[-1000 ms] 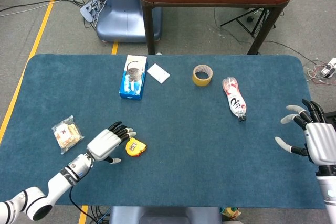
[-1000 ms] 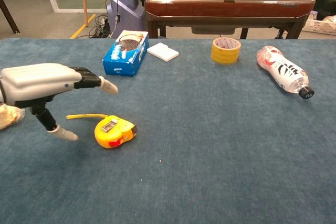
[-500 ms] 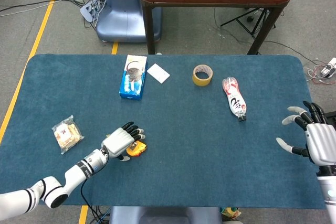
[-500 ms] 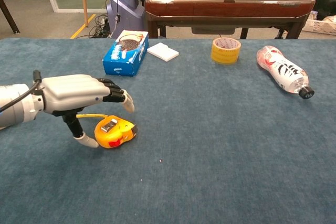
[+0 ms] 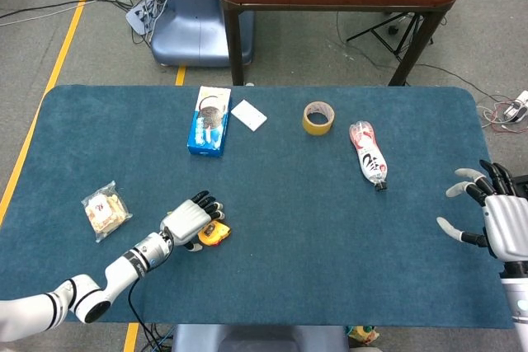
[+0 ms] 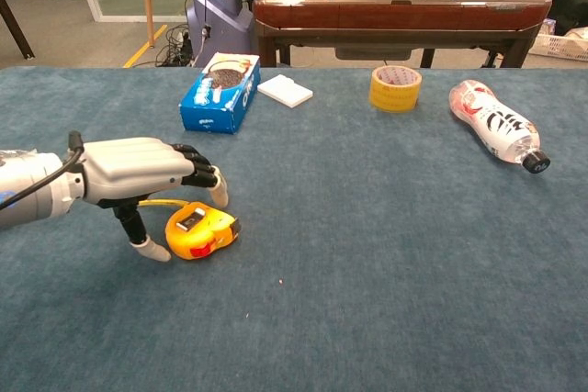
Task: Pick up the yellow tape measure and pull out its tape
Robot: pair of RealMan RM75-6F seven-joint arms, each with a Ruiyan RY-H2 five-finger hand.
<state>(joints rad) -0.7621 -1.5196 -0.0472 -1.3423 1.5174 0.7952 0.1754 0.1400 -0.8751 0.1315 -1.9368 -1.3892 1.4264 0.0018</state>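
Head view showed the left hand [image 5: 189,221] lying over the yellow tape measure [image 5: 214,234] left of the middle of the blue table [image 5: 330,228], fingers spread above it. The right hand [image 5: 496,218] hung at the far right, fingers apart, holding nothing.

Chest view showed the left hand [image 6: 138,173] above the tape measure [image 6: 202,231], thumb beside its left side; whether they touched, one cannot tell. A short piece of tape [image 6: 156,202] lay out behind it.

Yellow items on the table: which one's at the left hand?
The yellow tape measure, right under the left hand. The yellow tape roll stands far off near the table's back edge.
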